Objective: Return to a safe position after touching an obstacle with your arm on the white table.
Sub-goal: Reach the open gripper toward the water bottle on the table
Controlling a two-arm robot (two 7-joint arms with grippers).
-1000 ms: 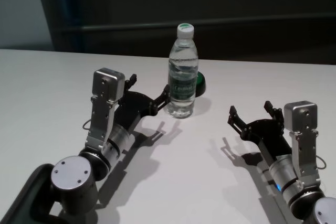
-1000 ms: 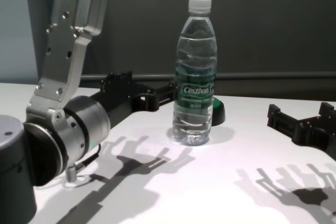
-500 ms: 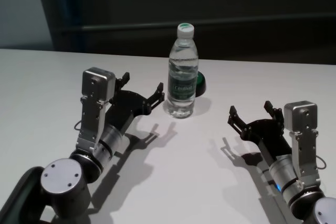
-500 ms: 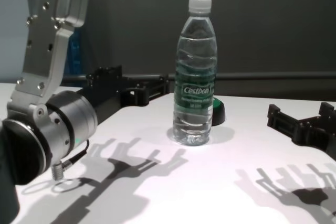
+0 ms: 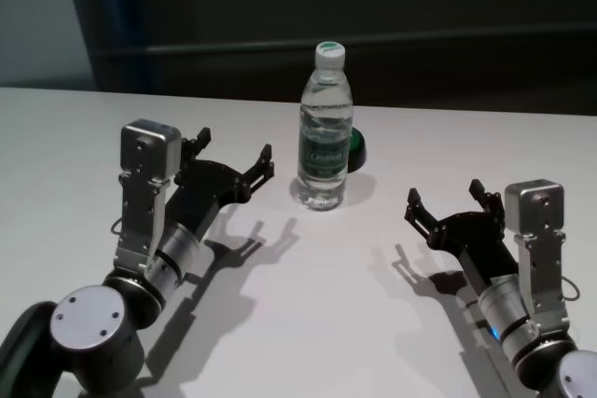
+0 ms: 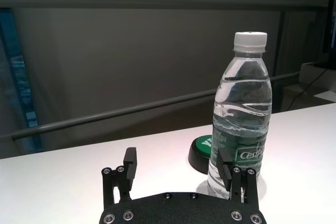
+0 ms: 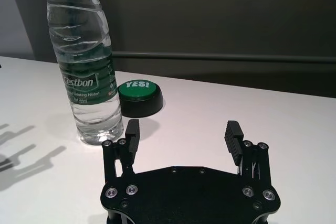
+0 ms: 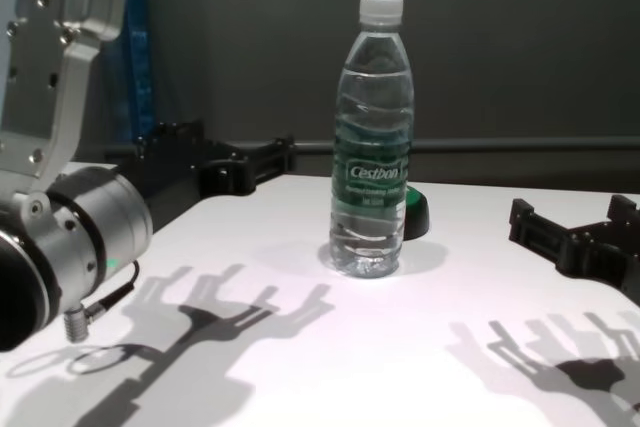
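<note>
The head view looks forward and down from above, taking in the whole Cestbon water bottle standing on the white table, with both arms reaching toward it from the near side. The chest view sits lower and nearer the tabletop, facing the bottle almost level, so its cap rises against the dark wall behind. The left wrist view looks over the left gripper at the bottle close ahead. The right wrist view looks over the right gripper from the bottle's other side. All four share the bottle and the green-topped button just behind it.
</note>
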